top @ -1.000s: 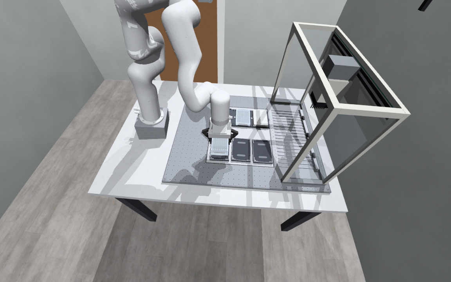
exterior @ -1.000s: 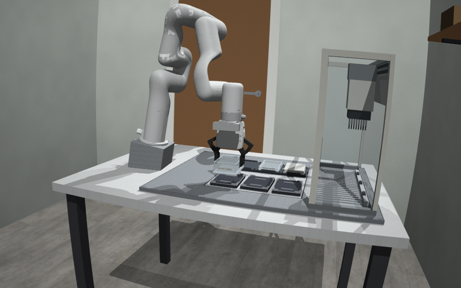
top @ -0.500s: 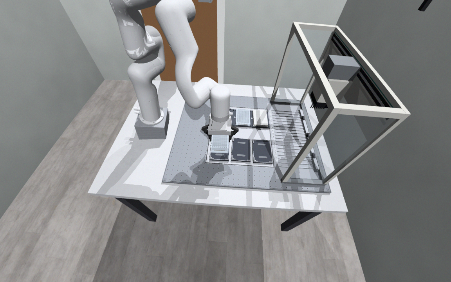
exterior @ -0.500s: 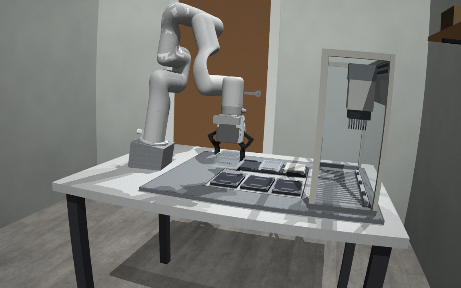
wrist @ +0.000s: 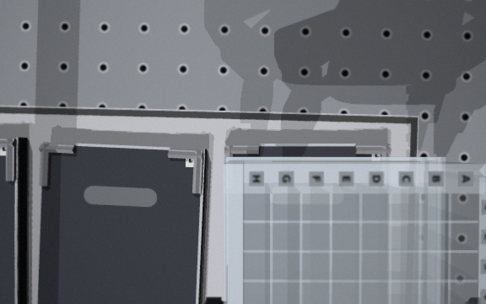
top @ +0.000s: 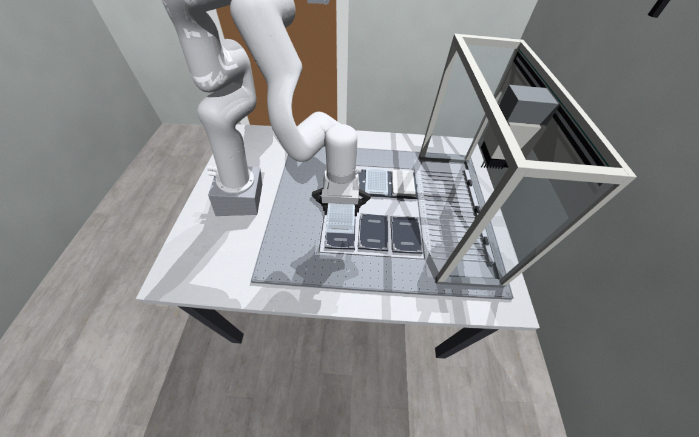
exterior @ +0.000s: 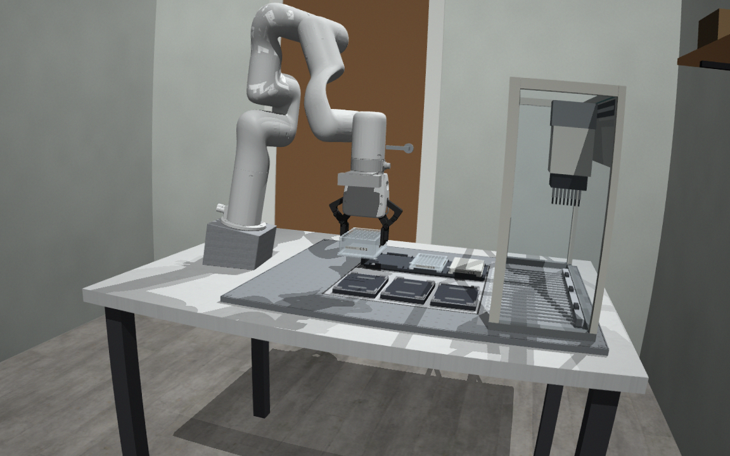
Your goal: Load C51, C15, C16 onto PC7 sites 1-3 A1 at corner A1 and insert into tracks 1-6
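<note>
My gripper [exterior: 363, 228] is shut on C51, a clear deep-well block [exterior: 359, 242], and holds it level in the air. The block [top: 340, 216] hangs over nest S1, apart from it. In the wrist view the block [wrist: 354, 232] covers most of nest S1 [wrist: 308, 149], with its A and 1 labels at the upper right; nest S2 [wrist: 121, 219] is bare and dark. My fingers are out of the wrist view. C15 [exterior: 429, 261] and C16 [exterior: 467, 266] sit on carrier PC7; nest S1 [exterior: 393, 260] is empty.
The carrier lies on the apron in front of the loading rails [top: 449, 215], outside the instrument's white frame [top: 525, 157]. A pipetting head [exterior: 569, 152] hangs inside the frame. The arm's base block [top: 234, 195] stands at the table's left.
</note>
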Tool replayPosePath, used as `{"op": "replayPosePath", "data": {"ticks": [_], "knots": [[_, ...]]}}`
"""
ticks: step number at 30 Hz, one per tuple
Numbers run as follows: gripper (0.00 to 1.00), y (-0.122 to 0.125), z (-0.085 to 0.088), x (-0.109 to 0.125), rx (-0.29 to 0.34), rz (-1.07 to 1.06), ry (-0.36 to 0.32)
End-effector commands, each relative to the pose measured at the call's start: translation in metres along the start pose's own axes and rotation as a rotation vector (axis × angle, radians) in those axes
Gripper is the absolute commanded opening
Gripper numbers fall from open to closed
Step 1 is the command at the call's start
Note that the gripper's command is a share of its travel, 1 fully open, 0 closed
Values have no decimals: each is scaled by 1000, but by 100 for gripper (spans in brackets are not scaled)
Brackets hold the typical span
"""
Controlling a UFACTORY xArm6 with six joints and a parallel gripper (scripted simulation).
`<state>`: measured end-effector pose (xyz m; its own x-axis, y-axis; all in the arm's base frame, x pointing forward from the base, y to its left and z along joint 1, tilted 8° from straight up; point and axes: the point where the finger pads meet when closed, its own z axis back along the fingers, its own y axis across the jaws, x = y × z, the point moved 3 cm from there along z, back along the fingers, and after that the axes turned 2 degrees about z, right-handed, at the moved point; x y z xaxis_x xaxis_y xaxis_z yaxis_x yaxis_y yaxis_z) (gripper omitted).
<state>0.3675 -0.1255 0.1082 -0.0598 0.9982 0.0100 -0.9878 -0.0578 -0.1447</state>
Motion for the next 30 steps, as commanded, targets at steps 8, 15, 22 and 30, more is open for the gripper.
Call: {"op": "replayPosePath", "data": {"ticks": [8, 15, 22, 30], "knots": [[0, -1, 17, 0, -3, 0, 2], [0, -1, 29, 0, -3, 0, 2], [0, -1, 37, 0, -3, 0, 2], [0, -1, 51, 0, -3, 0, 2]]}}
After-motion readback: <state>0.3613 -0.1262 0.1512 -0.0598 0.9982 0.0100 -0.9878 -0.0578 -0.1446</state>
